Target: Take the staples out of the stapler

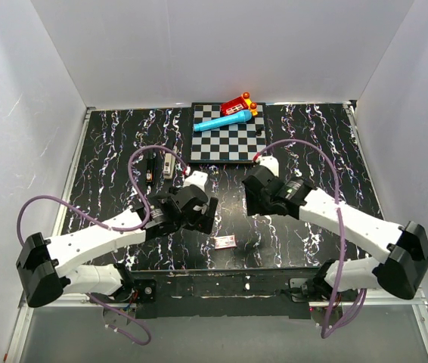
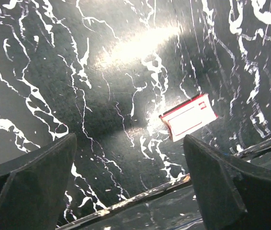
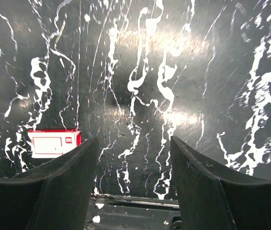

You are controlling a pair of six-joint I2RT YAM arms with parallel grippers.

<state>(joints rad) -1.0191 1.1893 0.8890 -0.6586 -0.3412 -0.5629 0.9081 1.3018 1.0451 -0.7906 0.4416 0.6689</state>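
The stapler (image 1: pixel 169 164), slim and dark with a silvery top, lies on the black marbled table at the back left, beside a thin black stick (image 1: pixel 151 168). It does not show in either wrist view. My left gripper (image 1: pixel 203 218) hangs open and empty over the table's middle front; its fingers (image 2: pixel 35 182) spread wide over bare table. My right gripper (image 1: pixel 253 201) is also open and empty, its fingers (image 3: pixel 207 187) apart over bare table. Both grippers are well away from the stapler.
A small pink-and-white box (image 1: pixel 224 241) lies near the front edge between the arms; it also shows in the left wrist view (image 2: pixel 189 117) and the right wrist view (image 3: pixel 54 143). A checkerboard (image 1: pixel 229 144) at the back carries a blue tube (image 1: pixel 224 121) and a red toy (image 1: pixel 238 104).
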